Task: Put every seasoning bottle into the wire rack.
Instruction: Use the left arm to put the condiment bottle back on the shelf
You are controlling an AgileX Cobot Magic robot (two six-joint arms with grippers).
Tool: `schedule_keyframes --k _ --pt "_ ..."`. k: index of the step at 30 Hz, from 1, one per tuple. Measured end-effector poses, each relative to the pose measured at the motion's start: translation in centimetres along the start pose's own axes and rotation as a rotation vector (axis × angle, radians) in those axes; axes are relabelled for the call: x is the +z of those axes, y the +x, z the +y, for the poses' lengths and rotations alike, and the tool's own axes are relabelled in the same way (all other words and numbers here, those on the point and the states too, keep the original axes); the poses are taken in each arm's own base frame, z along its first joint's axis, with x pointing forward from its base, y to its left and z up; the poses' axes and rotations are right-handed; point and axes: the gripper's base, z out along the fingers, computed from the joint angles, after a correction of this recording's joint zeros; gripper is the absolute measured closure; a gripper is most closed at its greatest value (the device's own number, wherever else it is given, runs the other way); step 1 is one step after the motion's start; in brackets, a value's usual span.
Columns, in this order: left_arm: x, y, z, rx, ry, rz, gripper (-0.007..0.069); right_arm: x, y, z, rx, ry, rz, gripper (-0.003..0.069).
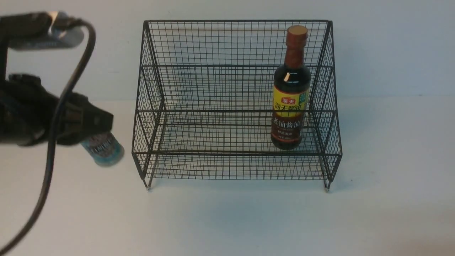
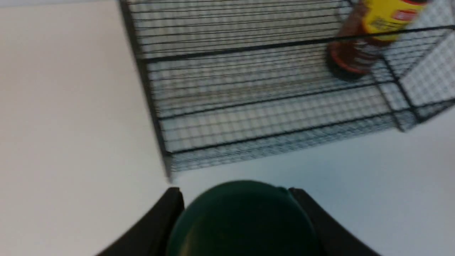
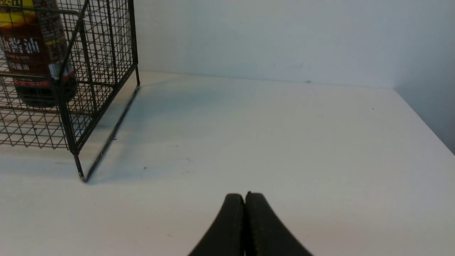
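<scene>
Pinching shaker jar (image 1: pixel 103 149): left tool (image 2: pixel 236 213), beside wire rack (image 1: pixel 231 66); right tool (image 3: pixel 244 213) pressed together; sauce bottle (image 1: pixel 290 103) upright inside.

Frontal overview; two close wrist views, wire rack (image 1: pixel 213 111) shared.

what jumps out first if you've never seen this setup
The big black wire rack fills the middle of the front view. A tall dark sauce bottle with a yellow label stands upright on its lower front tier, near the right end. Left of the rack and outside it, the left hand is closed around a small shaker jar with a dark-green cap.
</scene>
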Motion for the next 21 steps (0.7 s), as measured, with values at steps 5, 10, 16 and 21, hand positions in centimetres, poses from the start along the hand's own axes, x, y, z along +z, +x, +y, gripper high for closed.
schedule_keyframes --k 5,10,16,21 --pt "4.8 -4.3 -0.2 0.099 -0.021 -0.002 0.03 0.0 0.0 0.0 0.001 0.0 0.0 0.0673" --pt "9.5 -4.4 -2.1 0.212 0.001 -0.003 0.03 0.0 0.0 0.0 0.013 0.0 0.0 0.0673" --pt "13.7 -4.9 -3.7 0.285 0.001 -0.114 0.03 0.0 0.0 0.0 0.013 0.0 0.0 0.0673" --pt "15.4 -5.5 -3.9 0.291 -0.002 -0.145 0.03 0.0 0.0 0.0 0.013 0.0 0.0 0.0673"
